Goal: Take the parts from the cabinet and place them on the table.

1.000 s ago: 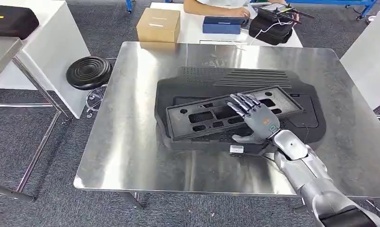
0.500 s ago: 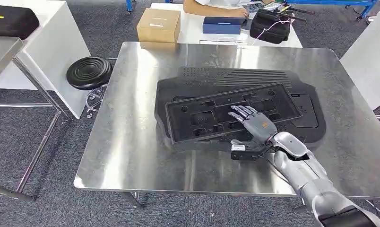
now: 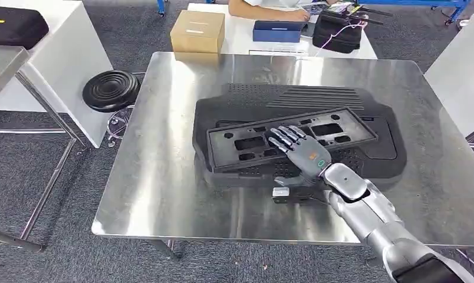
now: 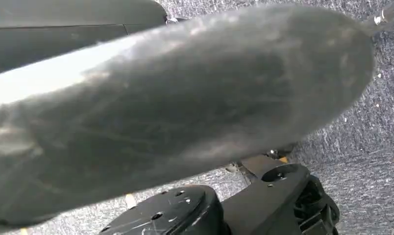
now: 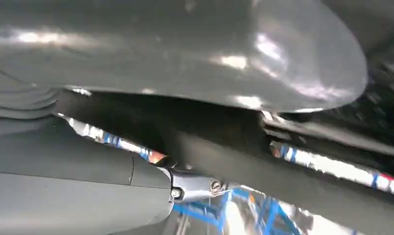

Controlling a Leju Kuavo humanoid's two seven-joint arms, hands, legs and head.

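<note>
A large black ribbed panel [image 3: 293, 97] lies on the steel table [image 3: 164, 177]. On top of it rests a flat black frame [image 3: 246, 143] with several cut-outs, tilted a little. My right hand [image 3: 299, 154] grips the frame's near edge, fingers spread over its top and thumb below. In the right wrist view the grey thumb [image 5: 185, 49] sits close against the frame's dark underside. In the left wrist view my left hand [image 4: 175, 107] is a blurred grey shape over the carpet, and how its fingers lie cannot be told.
Behind the table stands a white table with a cardboard box [image 3: 197, 30], a blue case [image 3: 276, 31], a black bag [image 3: 339, 32] and a person's arm [image 3: 264, 10]. A black round stool [image 3: 111, 89] stands at the left.
My right hand has slid left along the frame's near edge. The frame has stayed in about the same place, dipping and then tilting up again.
</note>
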